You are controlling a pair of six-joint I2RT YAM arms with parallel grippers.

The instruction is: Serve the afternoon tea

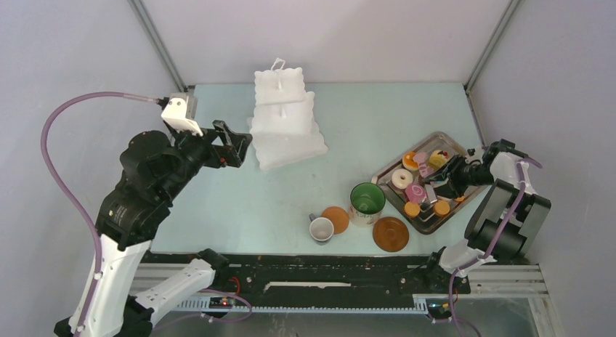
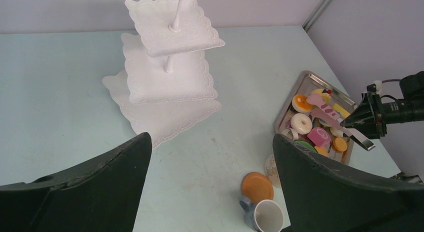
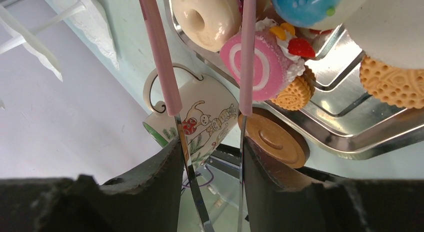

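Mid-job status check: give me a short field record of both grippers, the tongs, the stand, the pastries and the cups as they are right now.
left gripper: open, empty, raised beside the stand
right gripper: shut on the tongs, over the tray
tongs: arms apart, pointing over the pastries
stand: upright, no pastries on the tiers that show
pastries: in the tray, among them the doughnut and pink cake
cup and mug: upright on the table, left of the tray
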